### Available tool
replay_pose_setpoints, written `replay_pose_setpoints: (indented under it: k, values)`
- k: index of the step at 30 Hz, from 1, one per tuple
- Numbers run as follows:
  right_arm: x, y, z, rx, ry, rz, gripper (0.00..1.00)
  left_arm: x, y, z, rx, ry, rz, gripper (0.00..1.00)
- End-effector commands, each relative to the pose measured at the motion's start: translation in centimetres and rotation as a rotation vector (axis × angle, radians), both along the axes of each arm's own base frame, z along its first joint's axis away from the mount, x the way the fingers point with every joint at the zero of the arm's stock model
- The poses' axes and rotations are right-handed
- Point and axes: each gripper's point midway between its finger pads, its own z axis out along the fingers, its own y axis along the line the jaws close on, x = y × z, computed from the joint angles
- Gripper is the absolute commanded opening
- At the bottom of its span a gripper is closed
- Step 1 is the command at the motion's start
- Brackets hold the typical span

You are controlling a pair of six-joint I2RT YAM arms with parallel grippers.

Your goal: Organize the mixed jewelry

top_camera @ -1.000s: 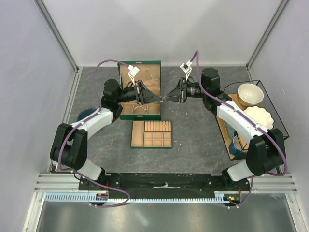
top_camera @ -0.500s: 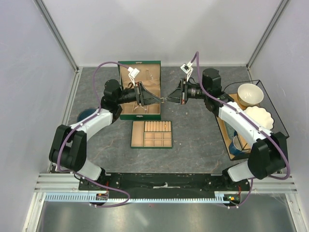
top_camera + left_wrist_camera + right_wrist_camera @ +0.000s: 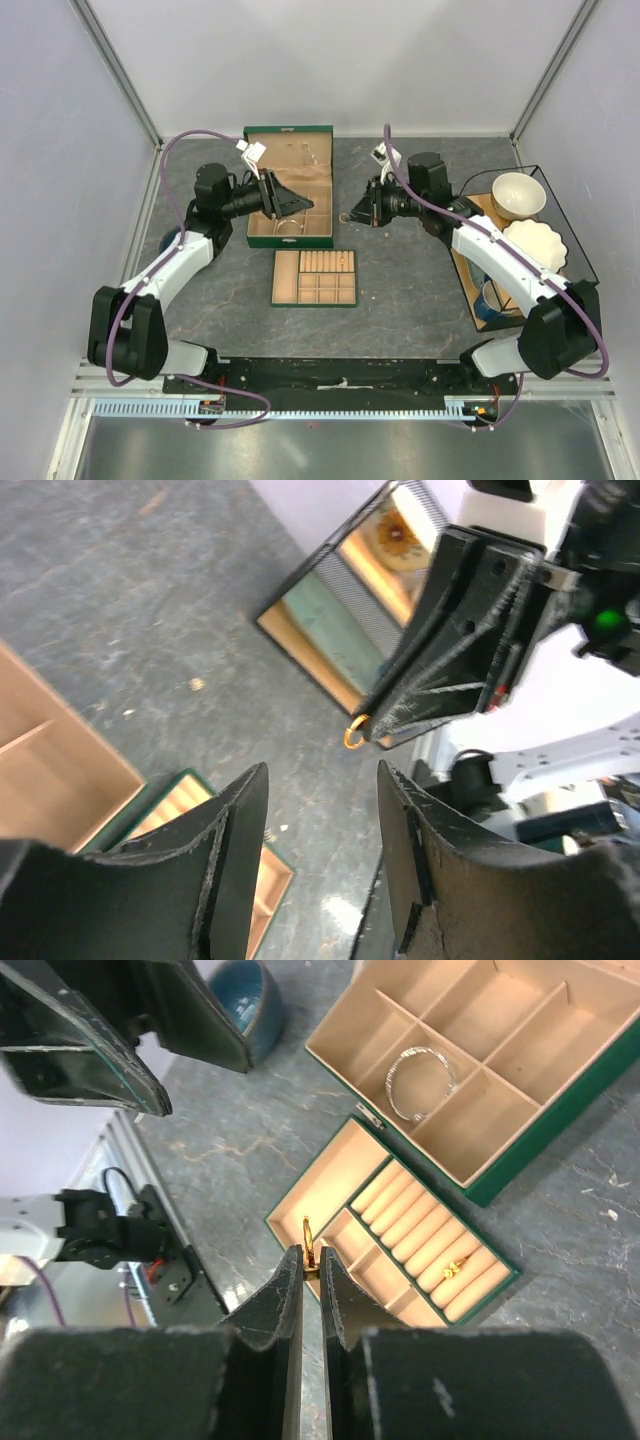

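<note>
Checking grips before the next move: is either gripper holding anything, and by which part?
The right gripper pinches a small gold ring by one edge between its fingertips, the rest poking out. The left gripper is open, holding nothing.

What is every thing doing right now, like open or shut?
left gripper: open, empty.
right gripper: shut on gold ring.
gold ring: held on edge, off the table.
green box: lid open.
silver bangle: lying in a box compartment.
tan tray: uncovered, small gold piece among its rolls.
</note>
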Motion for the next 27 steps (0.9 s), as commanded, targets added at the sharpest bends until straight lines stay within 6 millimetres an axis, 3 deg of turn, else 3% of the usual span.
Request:
replay_pose_setpoints:
  k: [1, 6, 10, 17, 23, 27]
  values:
    - [-0.3, 0.6, -3.4, -0.138, 0.002, -0.075, 0.0, 0.1, 2.6, -3.7, 0.249, -0.02, 0.126, 0.54]
    - [1.3, 1.3, -7.6, -0.243, 0.046, -0.179, 0.0, 1.2, 7.4, -8.6, 0.551, 0.001, 0.332, 0.54]
    - [2.7, 1.7, -10.0, -0.337, 0.07, -0.267, 0.0, 0.5, 9.5, -10.8, 0.669, 0.01, 0.409, 0.55]
    - [3.6, 3.3, -15.0, -0.481, 0.156, -0.29, 0.0, 0.4, 10.4, -12.2, 0.722, 0.02, 0.434, 0.54]
    - [3.5, 4.3, -16.2, -0.528, 0.176, -0.288, 0.0, 0.3, 10.5, -13.6, 0.737, 0.041, 0.434, 0.53]
    - [3.1, 5.2, -16.0, -0.529, 0.18, -0.28, 0.0, 0.4, 10.7, -14.5, 0.757, 0.054, 0.454, 0.53]
